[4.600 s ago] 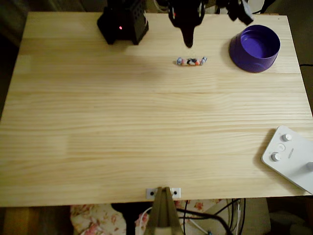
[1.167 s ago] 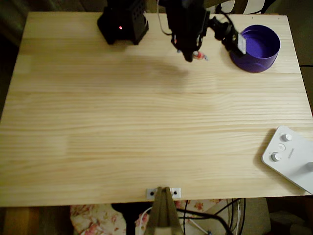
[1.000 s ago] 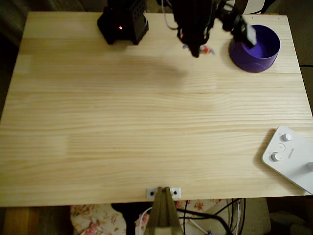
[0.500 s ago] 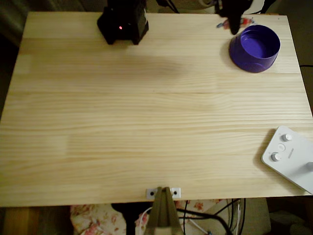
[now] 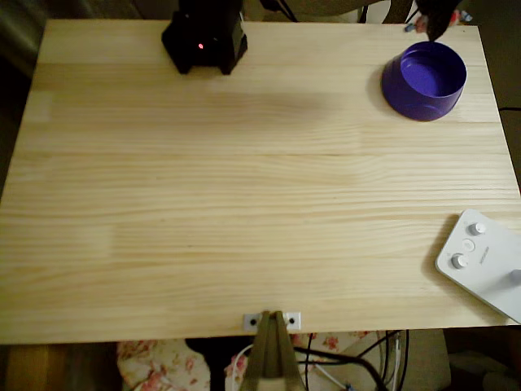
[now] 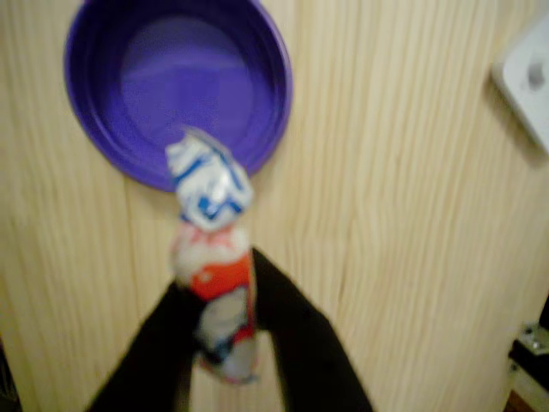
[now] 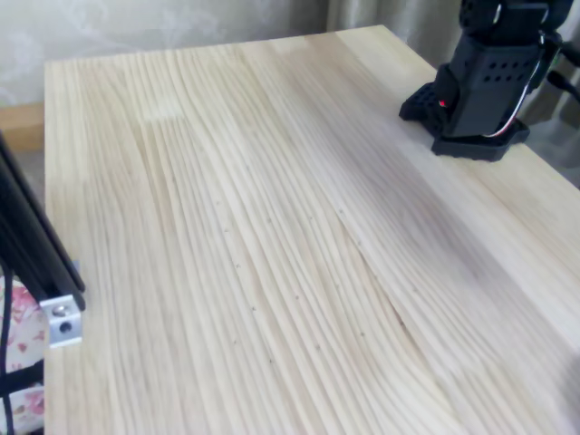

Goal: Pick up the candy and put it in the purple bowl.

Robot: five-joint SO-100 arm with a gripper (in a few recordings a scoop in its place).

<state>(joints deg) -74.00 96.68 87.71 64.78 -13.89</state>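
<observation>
In the wrist view my two black fingers point(image 6: 296, 330) are shut on the candy point(image 6: 210, 245), a small wrapped sweet in white, red and blue. Its twisted end pokes out past the fingertips. That end overlaps the near rim of the purple bowl point(image 6: 176, 86), which has nothing in it. In the overhead view my gripper point(image 5: 434, 23) hangs at the table's top right edge, just beyond the far rim of the purple bowl point(image 5: 424, 80). The candy's wrapper end point(image 5: 411, 28) shows beside the dark tip.
The arm's black base point(image 5: 205, 37) point(image 7: 485, 82) stands at the table's far edge. A white device with knobs point(image 5: 484, 261) point(image 6: 525, 79) lies at the table's near right corner. The wooden table point(image 5: 244, 204) is bare in the middle.
The candy has been lifted off the table. My gripper has carried it right, from the middle of the far edge to just beyond the bowl.
</observation>
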